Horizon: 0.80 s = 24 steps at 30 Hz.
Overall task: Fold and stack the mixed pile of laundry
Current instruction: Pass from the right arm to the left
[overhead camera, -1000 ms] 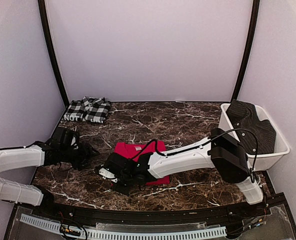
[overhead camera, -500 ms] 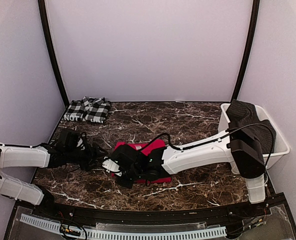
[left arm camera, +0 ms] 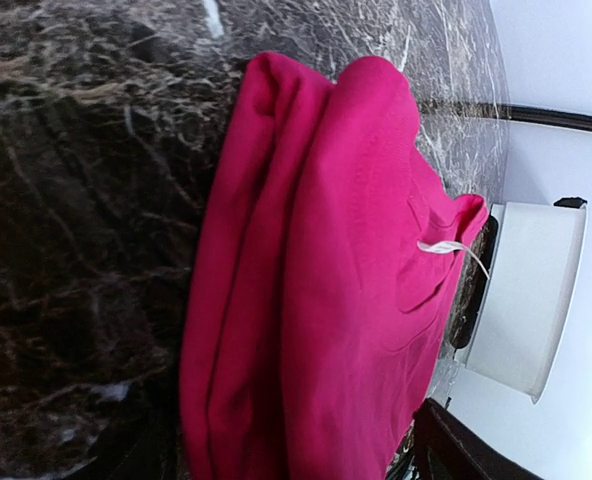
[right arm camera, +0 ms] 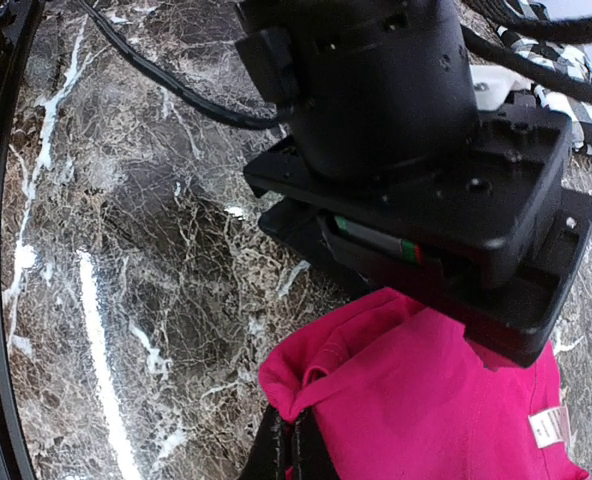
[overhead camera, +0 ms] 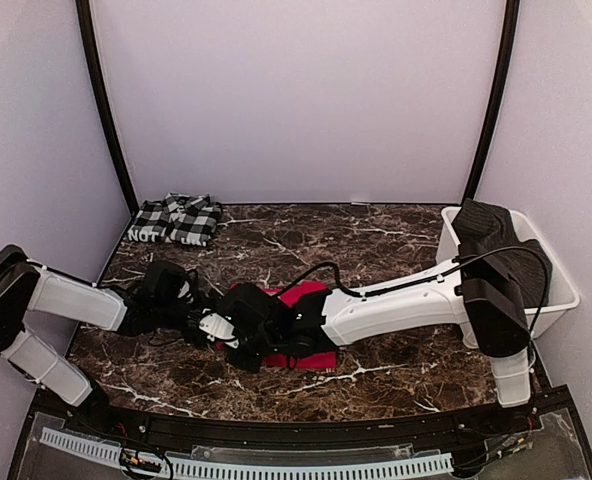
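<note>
The plain red garment (overhead camera: 306, 293) lies folded mid-table, partly under my right arm. In the right wrist view my right gripper (right arm camera: 298, 448) is shut on a bunched edge of the red garment (right arm camera: 446, 400), raised a little off the marble. My left gripper (overhead camera: 204, 318) is at the garment's left end. In the left wrist view the red garment (left arm camera: 316, 280) takes up the middle of the frame, and the left gripper (left arm camera: 296, 465) is open, with dark fingers showing only at the bottom corners. The checked garment (overhead camera: 176, 218) lies folded at the back left, apart from both grippers.
A white bin (overhead camera: 561, 298) holding a dark garment (overhead camera: 501, 240) stands at the right edge, also seen as the white bin (left arm camera: 526, 290). The left wrist's black housing (right arm camera: 416, 170) hangs close above the pinched edge. Curved black posts and pale walls enclose the marble table (overhead camera: 376, 240).
My left arm has reached rightward from the table's left side to the red garment's end, its jaws widening. My right gripper has shifted slightly up and left, still pinching the red edge.
</note>
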Tool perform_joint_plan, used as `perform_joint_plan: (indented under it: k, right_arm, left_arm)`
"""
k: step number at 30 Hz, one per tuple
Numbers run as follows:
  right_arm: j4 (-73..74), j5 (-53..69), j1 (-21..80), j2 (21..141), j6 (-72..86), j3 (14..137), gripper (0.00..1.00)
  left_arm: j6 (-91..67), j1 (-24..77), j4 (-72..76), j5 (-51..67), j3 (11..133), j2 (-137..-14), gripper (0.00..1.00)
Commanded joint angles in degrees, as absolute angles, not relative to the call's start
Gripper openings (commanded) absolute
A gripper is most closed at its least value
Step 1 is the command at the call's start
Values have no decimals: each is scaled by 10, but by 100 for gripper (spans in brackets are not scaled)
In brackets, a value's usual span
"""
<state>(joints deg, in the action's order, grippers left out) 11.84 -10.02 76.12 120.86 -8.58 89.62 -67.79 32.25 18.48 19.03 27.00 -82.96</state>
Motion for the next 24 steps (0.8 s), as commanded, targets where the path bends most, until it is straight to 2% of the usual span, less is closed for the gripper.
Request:
perform_joint_plan:
  k: [1,9,11,13,14,15,17,18,21,24]
  right_arm:
    - [100,-93,762,1219,-91,927,0]
    - [107,-104,761,1235,-87,963,0]
    - [106,-101,760,1234,-84,962,0]
    - [104,-102,758,1229,-78,956,0]
    - [104,-100,755,1222,-69,952,0]
    - [106,-96,750,1216,-63,947,0]
    - [112,-85,742,1198,-43,935,0]
    - [116,-76,735,1187,-28,927,4]
    - [110,-42,711,1129,14,878,35]
    - [76,-21,685,1053,50,792,53]
  left_arm:
    - [-698,334,196,188,276,-863,80]
    - [-715,338,186,178,292,-901,58]
    - [-703,338,150,157,309,-889,48]
    - [-665,338,94,121,341,-879,31]
    - [-651,336,54,100,353,-878,26]
    - [-623,336,39,91,379,-879,14]
    - [-581,324,9,84,417,-893,2]
    - [-566,320,-4,87,429,-900,1]
    - [-494,305,-36,81,498,-939,0]
    - [-426,302,-99,41,591,-971,0]
